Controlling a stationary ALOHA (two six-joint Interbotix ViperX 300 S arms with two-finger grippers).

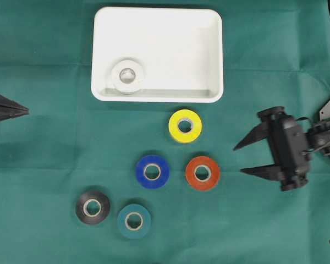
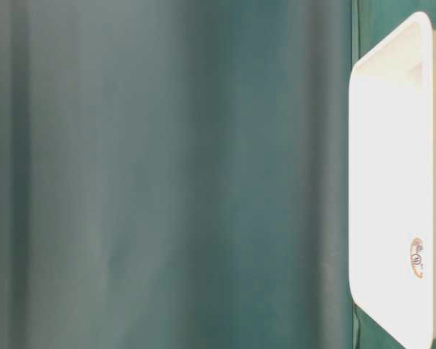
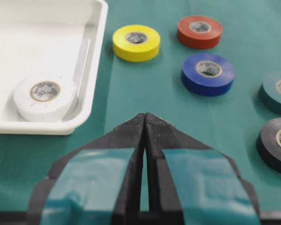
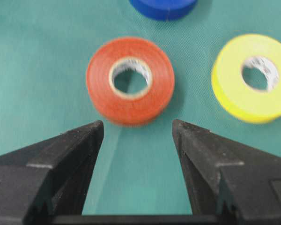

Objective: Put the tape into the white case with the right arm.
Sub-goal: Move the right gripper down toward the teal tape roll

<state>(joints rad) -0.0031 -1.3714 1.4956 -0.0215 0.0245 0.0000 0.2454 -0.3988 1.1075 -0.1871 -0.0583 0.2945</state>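
Green cloth covers the whole surface [image 1: 44,137], and my right hand [image 1: 241,159] sits over it at the right with its two black fingers spread apart and nothing between them. Just ahead of the fingertips lies the red roll of tape [image 1: 202,172], flat on its side, clear of the blue roll [image 1: 152,171] beside it and the yellow roll [image 1: 185,125] nearer the case. A black roll [image 1: 92,207] and a teal roll [image 1: 133,220] lie farther off.

I judge the red roll light and stiff, a hard ring with a smooth, slightly slick outer band. I would take it across its outer edge, one finger on each side; a finger down the core is the other option.

My left hand [image 3: 144,123] rests at the far left, fingers pressed together.

So far the white case [image 1: 212,55] holds one white roll [image 1: 127,76], lying flat in the near left corner, as seen from overhead.
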